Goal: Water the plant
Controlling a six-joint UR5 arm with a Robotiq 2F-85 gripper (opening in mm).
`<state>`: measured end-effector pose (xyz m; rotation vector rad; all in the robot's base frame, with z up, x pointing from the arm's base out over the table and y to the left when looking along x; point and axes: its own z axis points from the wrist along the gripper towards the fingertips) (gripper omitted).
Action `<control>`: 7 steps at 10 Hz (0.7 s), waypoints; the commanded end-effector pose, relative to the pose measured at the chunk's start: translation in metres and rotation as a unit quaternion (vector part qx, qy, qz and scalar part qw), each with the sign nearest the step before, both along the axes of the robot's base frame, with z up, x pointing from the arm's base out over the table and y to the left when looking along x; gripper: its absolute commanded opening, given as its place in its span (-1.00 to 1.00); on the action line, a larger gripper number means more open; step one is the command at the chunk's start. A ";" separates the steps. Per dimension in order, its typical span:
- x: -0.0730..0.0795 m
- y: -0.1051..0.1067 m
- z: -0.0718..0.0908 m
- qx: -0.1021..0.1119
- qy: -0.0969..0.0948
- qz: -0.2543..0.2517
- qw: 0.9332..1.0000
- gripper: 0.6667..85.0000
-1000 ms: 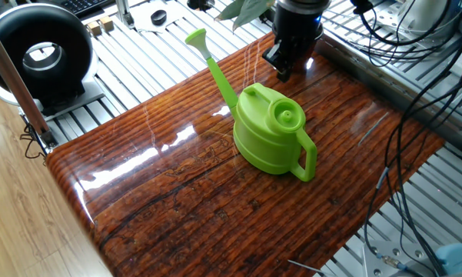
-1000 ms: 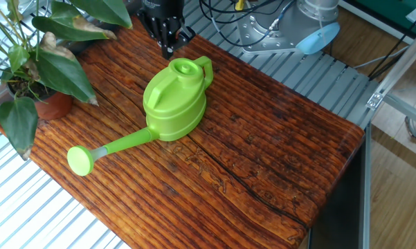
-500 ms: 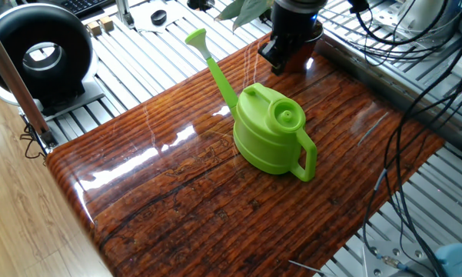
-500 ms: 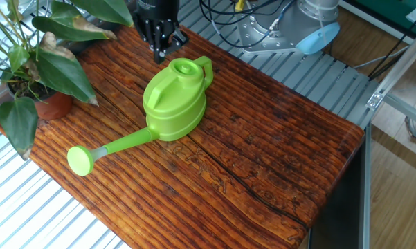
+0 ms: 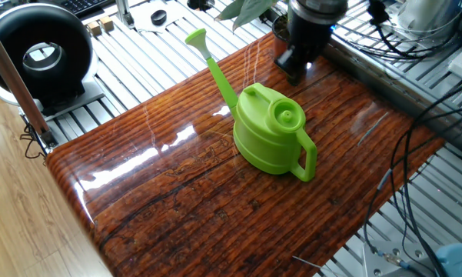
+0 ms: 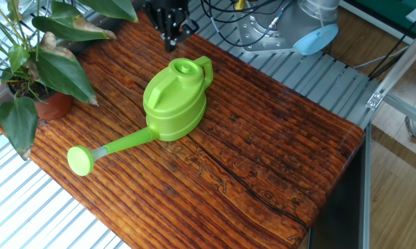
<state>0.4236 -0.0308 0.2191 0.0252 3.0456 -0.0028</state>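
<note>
The plant [image 6: 34, 66] stands at the table's left corner in a reddish-brown pot [image 6: 53, 104], its broad dark leaves spreading over the edge. In one fixed view only some of its leaves [image 5: 242, 9] and part of its pot show at the top. A lime-green watering can [image 6: 174, 100] rests upright mid-table, spout toward the near left, handle [image 6: 206, 69] toward the back. It also shows in the other view [image 5: 273, 131]. My black gripper [image 6: 172, 41] hangs over the table's back edge, just behind the can's handle and not touching it. Its fingers look shut with nothing between them [image 5: 295, 71].
The glossy wooden table top [image 6: 263, 145] sits on slatted aluminium framing. Cables [image 5: 415, 54] trail beside the arm's base. A black ring-shaped device [image 5: 42, 54] stands off the table's far side, with small items near it.
The gripper has shifted sideways along the table's back edge, away from the plant and toward the side of the can's handle. The can and plant have not moved.
</note>
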 end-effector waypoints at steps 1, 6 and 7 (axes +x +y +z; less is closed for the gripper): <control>-0.017 0.008 -0.013 0.007 0.011 -0.017 1.000 -0.98; 0.028 0.010 -0.006 0.008 -0.076 0.008 0.997 -0.98; 0.031 0.005 -0.005 -0.001 -0.082 0.008 0.997 -0.94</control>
